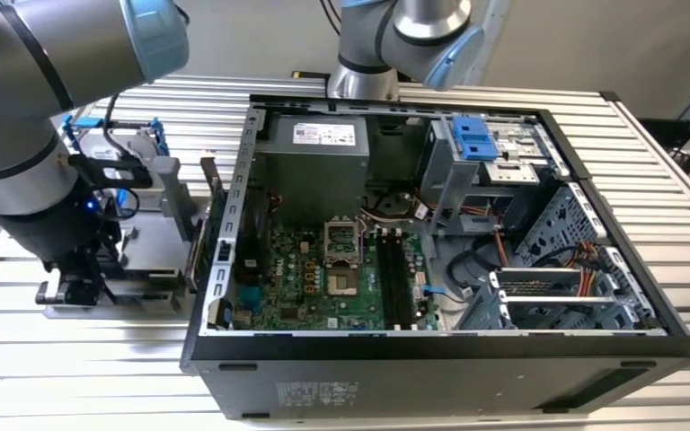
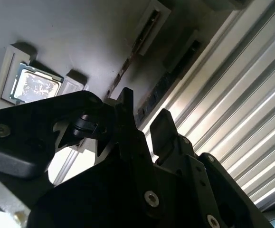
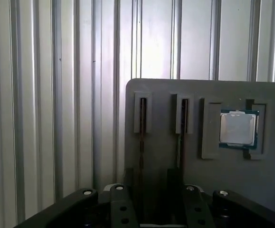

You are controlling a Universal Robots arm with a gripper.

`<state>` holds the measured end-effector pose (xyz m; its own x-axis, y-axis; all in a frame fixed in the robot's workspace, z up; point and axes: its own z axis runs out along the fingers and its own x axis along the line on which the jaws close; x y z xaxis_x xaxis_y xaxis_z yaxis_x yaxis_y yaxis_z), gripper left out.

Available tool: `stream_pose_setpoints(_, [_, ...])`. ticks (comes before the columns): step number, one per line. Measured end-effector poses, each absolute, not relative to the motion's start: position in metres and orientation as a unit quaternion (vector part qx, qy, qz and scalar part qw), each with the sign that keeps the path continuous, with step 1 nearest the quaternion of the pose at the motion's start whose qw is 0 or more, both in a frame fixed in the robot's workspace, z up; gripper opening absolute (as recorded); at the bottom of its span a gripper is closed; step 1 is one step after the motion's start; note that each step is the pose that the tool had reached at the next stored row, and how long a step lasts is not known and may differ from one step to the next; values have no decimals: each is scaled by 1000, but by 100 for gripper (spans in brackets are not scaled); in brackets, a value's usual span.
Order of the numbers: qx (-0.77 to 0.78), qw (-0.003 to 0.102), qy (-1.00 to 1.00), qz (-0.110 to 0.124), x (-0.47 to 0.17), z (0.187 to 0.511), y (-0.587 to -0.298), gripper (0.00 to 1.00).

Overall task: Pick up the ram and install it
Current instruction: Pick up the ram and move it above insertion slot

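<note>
While jaws hover spread by grey holder (image 3: pixel 165 90), ram (image 3: pixel 142 118) stands in slot, processor chip (image 3: pixel 238 127) in recess

The exterior view is bright and even, with soft shadows. The ribbed table (image 1: pixel 681 171) shows pale, while the case (image 1: pixel 441 377) holds deep shadow toward 4 o'clock and its front wall at 6 o'clock is near black. In both wrist views the table's ribs glare white. The jaws stand dark and soft-edged against them, and the tray (image 3: pixel 161 142) is dim grey.
</note>
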<state>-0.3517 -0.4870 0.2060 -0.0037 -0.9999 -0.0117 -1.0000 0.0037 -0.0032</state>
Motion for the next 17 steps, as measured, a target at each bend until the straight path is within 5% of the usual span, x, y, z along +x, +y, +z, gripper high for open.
stream_pose_setpoints(17, [-697, 5, 717, 3, -349, 189, -492, 100])
